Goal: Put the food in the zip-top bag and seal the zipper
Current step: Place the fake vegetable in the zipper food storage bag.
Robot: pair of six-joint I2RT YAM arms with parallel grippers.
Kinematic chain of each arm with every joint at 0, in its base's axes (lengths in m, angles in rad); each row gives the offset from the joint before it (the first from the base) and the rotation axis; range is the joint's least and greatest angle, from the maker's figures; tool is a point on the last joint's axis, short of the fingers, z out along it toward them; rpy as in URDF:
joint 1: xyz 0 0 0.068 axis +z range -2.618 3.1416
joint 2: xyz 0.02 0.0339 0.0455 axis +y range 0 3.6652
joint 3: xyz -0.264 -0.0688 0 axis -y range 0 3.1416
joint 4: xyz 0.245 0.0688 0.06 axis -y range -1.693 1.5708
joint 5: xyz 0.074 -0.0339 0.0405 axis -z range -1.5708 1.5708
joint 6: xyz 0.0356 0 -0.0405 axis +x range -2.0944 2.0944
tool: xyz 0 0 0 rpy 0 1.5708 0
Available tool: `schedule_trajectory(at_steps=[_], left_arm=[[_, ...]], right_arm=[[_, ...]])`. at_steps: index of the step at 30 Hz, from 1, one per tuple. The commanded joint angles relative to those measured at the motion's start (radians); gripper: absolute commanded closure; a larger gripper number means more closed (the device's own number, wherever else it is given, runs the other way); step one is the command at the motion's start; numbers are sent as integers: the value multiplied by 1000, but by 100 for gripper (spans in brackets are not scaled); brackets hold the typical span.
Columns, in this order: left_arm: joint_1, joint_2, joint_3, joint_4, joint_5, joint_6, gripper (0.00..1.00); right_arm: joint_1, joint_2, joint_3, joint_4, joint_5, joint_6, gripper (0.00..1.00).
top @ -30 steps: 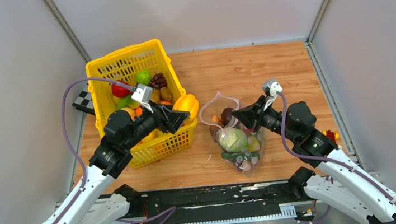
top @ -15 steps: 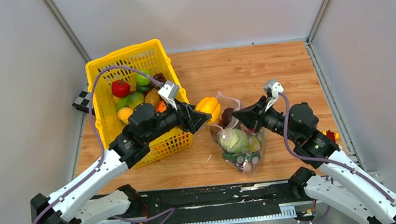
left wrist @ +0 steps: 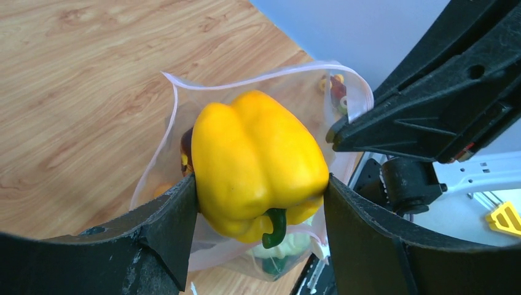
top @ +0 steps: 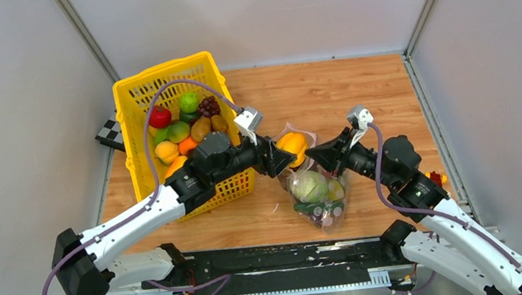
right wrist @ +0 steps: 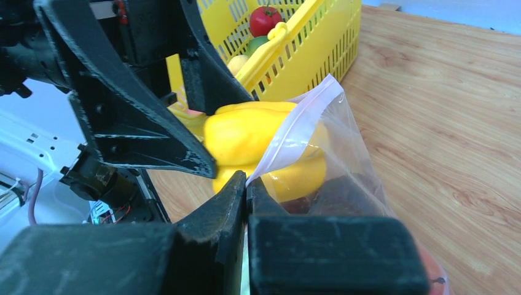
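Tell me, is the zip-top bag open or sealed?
Open. The zip-top bag gapes; the right gripper pinches its rim, and the left gripper holds a yellow bell pepper at the mouth.

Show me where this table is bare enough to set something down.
Widest: far table between basket, bag and back wall. Smaller: the near strip between basket and rail. Crowded: basket-to-bag gap, where the left tool holds the pepper and the right tool pinches the bag.

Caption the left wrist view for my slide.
Left pincer holds yellow pepper at open zip-top bag pinched by right pincer.
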Motion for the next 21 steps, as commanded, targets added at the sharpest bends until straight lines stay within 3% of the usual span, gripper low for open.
schedule_trajectory(at_steps=[1, 13, 18, 21], left_arm=[[-28, 24, 43, 71, -93, 14, 48], [-79, 145, 48, 190, -74, 4, 44], [-93, 173, 44, 213, -70, 2, 32], [-94, 143, 45, 186, -86, 18, 19]], right_arm=[[2, -28, 26, 79, -62, 12, 97], [3, -32, 15, 120, -109, 22, 97], [4, -40, 14, 109, -69, 22, 97], [3, -58, 12, 86, -2, 17, 97]])
